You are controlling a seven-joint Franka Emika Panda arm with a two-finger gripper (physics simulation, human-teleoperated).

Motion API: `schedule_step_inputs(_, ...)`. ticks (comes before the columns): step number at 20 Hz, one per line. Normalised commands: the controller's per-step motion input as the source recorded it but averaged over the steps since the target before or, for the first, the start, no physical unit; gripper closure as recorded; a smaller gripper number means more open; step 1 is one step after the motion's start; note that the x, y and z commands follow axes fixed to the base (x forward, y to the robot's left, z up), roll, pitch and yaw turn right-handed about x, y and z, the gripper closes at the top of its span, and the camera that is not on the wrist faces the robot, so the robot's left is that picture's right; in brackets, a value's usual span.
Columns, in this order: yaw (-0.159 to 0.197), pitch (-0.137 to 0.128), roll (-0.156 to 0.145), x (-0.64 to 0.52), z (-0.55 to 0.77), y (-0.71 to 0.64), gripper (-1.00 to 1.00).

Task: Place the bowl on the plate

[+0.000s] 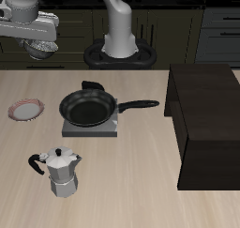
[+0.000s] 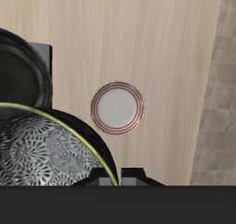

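Held the bowl [image 1: 39,50] in the fingers [image 1: 37,41], raised above the table [image 1: 122,166]. Left the plate [image 1: 26,110] lying well below the fingers, beside the frying pan [image 1: 89,108] and moka pot [image 1: 60,171].

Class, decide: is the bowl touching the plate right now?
Apart. The exterior view shows the bowl held up in the gripper, well above and behind the plate, with bare table between them.
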Motion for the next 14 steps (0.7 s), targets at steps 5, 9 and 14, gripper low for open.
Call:
schedule_step_inputs(5,0.024,-0.065,-0.015,-0.14,0.08,-0.18,1.0)
schedule_step_inputs(9,-0.014,-0.028,-0.018,0.03,0.1,-0.16,1.0)
schedule_step_inputs(14,0.0,-0.009,0.073,0.04,0.09,0.01,1.0)
